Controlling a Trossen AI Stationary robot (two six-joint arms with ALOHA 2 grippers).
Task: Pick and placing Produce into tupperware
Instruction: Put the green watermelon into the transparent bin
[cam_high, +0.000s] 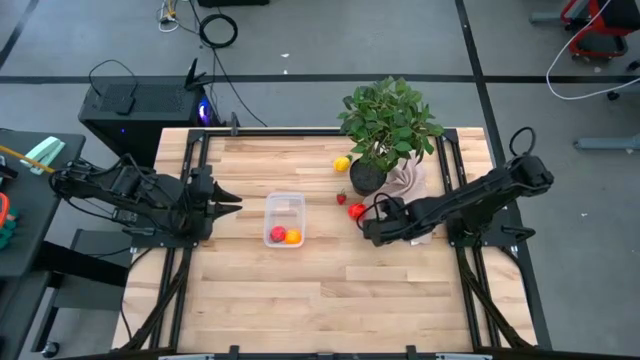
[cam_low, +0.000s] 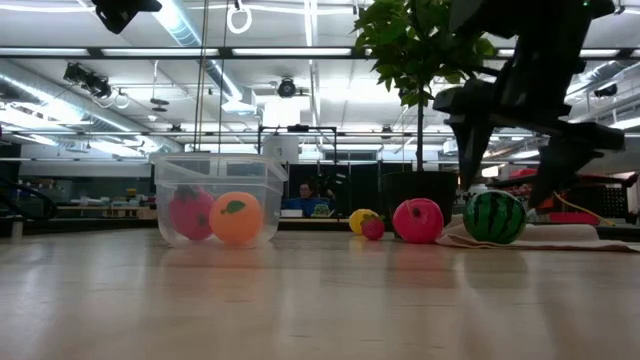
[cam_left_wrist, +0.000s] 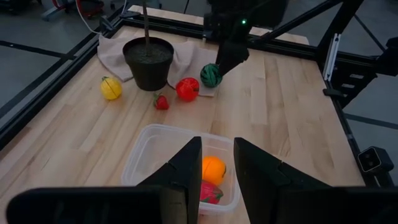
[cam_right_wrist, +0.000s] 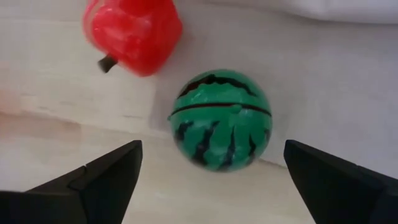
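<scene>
The clear tupperware (cam_high: 285, 207) stands mid-table and holds a pink-red fruit (cam_low: 192, 213) and an orange (cam_low: 236, 218). A green striped watermelon ball (cam_right_wrist: 221, 119) rests at the beige cloth's edge (cam_low: 560, 238), next to a red apple (cam_right_wrist: 134, 34). My right gripper (cam_right_wrist: 214, 180) is open and hangs just over the watermelon, one finger on each side, touching nothing. In the high view the arm hides the ball. My left gripper (cam_left_wrist: 217, 168) waits at the table's left, level, with a narrow gap between its fingers, pointing at the tupperware.
A potted plant (cam_high: 368, 175) stands on the beige cloth (cam_high: 408, 180) at the far right. A yellow lemon (cam_high: 342, 164) and a small strawberry (cam_high: 341, 197) lie near the pot. Bare wood stretches along the near half of the table (cam_high: 330, 300).
</scene>
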